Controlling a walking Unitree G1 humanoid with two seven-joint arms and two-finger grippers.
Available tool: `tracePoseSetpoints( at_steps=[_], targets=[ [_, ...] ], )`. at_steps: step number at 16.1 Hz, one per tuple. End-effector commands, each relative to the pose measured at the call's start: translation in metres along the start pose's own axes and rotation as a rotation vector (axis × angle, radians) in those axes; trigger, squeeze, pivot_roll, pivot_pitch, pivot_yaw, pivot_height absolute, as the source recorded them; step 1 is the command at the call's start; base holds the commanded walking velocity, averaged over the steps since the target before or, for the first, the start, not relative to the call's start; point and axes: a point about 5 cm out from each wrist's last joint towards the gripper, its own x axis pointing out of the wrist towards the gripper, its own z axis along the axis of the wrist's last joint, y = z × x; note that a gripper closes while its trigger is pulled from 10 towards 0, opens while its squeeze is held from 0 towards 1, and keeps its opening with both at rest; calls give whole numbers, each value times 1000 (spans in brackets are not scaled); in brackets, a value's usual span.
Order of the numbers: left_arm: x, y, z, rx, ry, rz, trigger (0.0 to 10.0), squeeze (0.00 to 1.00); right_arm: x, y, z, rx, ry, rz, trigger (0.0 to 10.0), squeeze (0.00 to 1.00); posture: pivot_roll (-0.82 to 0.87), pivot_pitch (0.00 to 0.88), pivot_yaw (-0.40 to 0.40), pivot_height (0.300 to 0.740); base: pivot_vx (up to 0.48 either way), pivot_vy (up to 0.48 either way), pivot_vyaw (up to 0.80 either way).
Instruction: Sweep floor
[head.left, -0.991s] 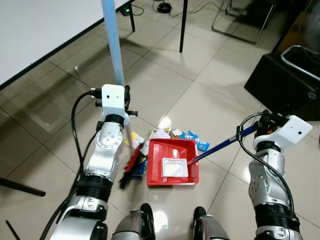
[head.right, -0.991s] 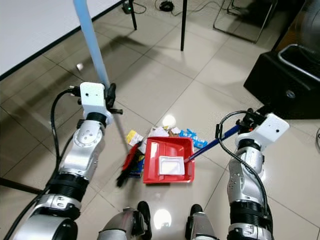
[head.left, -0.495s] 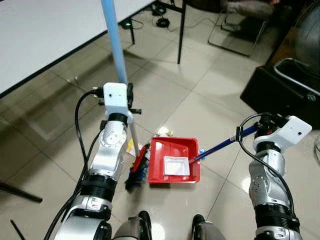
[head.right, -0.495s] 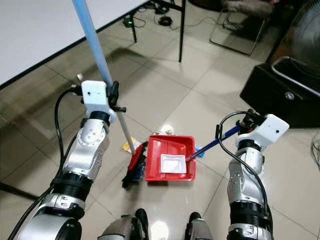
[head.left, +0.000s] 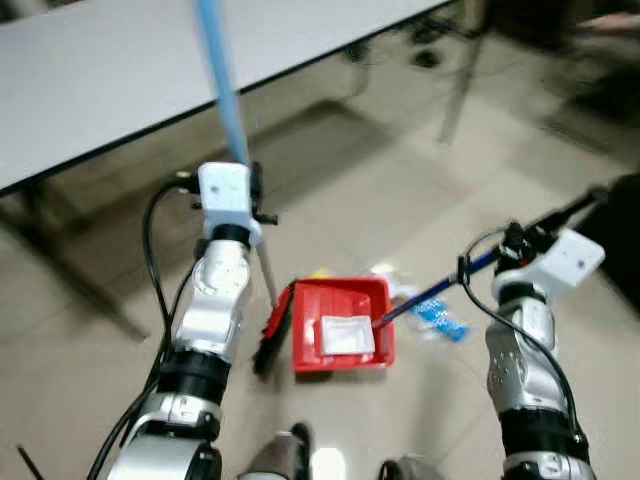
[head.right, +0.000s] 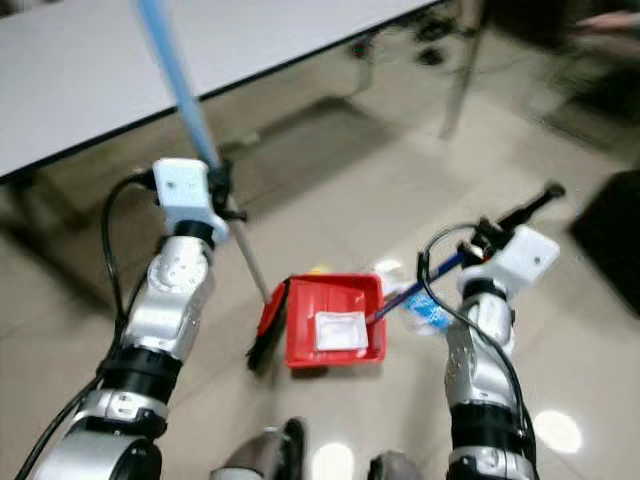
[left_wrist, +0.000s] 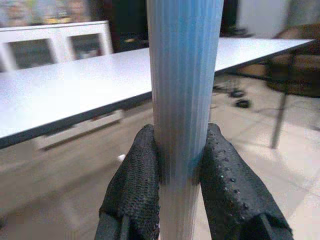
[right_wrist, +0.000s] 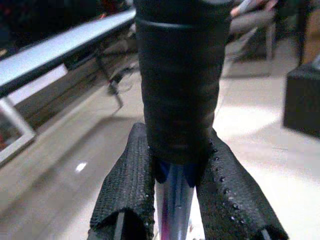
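Two grippers are both holding tools as I look down from the head camera at a blurred, beige tiled floor (head.left: 90, 400). Nearest to me, low in the picture, a red dustpan (head.left: 340, 325) is lying flat on the tiles with a white piece of litter (head.left: 345, 335) resting inside it. Just to its left, a broom head (head.left: 272, 338) with red and dark bristles is touching the floor beside the pan's left wall. To the pan's right, a blue wrapper (head.left: 438, 318) is lying on the tiles just outside it, and a little pale litter (head.left: 384, 271) is showing past the pan's far edge.

I am seeing the right gripper (right_wrist: 170, 175) clamped on the dustpan handle (head.left: 430, 296), a dark blue rod with a black grip that is slanting up from the pan's right side to my right wrist. In the right wrist view, the two black fingers (right_wrist: 131, 185) are pressing on either side of that grip.

I am seeing the left gripper (left_wrist: 182, 165) closed around the pale blue broom pole (head.left: 222, 90), which is rising steeply from the broom head, past my left wrist, and out through the top of the picture. In the left wrist view, both textured pads (left_wrist: 137, 175) are squeezing the ribbed pole.

Farther off, a long white table (head.left: 130, 70) is spanning the upper left, with a dark leg (head.left: 458, 95) standing on the floor at the upper right. Cables are lying blurred beyond it.
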Motion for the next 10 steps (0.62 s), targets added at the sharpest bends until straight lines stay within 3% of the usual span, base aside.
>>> tracePoseSetpoints(
  at_steps=[1,10],
  targets=[
    [2,-5,15,8,-69,-9,10000,0,0,-2,4,20,-24,-6,10000,0,-35,156,52,740,0,0,800],
    [3,-7,19,18,-71,-11,10000,0,-3,-6,2,19,-18,-20,10000,0,-40,180,57,740,0,0,800]
  ],
)
